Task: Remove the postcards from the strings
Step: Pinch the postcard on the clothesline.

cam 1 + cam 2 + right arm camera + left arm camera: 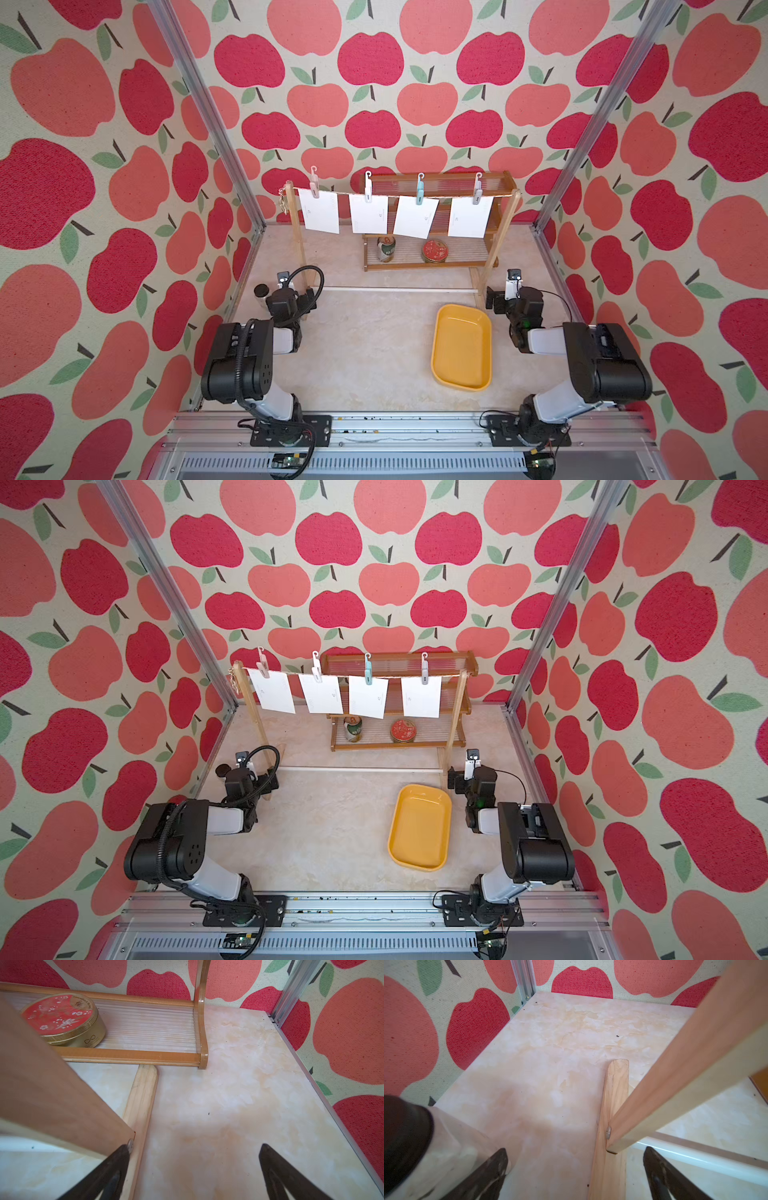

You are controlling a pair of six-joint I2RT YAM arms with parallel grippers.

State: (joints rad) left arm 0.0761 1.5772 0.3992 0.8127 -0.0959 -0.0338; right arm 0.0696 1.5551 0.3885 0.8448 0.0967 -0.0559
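Observation:
Several white postcards (319,210) (272,691) hang in a row from the string (407,196) (395,675), each held by a pastel peg (368,188). The string runs between the two wooden uprights (296,232) of a small rack. My left gripper (308,298) (576,1157) is low by the rack's left foot (612,1105), open and holding nothing. Beside the right foot (141,1101) is my right gripper (494,300) (194,1148), also open with nothing in it. Both are well below the postcards, which neither wrist view shows.
A yellow tray (461,349) lies empty on the table in front of the right arm. A brown shelf (432,266) behind the rack holds a can (385,248) and a red tin (434,251) (62,1018). A black-lidded jar (261,291) stands by the left wrist. The rack's white rod (395,289) lies low.

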